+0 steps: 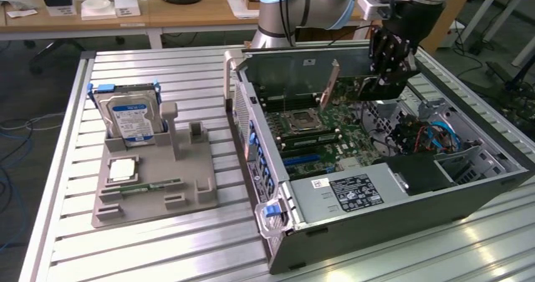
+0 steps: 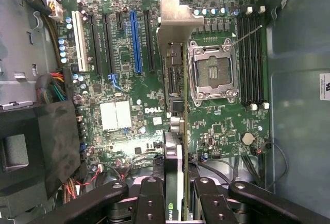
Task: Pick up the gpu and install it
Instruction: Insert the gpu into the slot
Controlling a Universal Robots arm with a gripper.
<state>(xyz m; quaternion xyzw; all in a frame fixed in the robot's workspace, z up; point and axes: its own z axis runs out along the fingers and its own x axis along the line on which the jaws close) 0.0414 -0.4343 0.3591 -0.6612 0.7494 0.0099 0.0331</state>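
My tool is clamped on the gpu, edge-on above the motherboard inside the open computer case; pickup done; seating it in a slot looks still undone

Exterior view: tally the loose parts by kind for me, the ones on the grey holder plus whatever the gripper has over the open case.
hard drive: 1
silver square chip: 1
memory stick: 1
gpu, held in the gripper: 1
Total: 4
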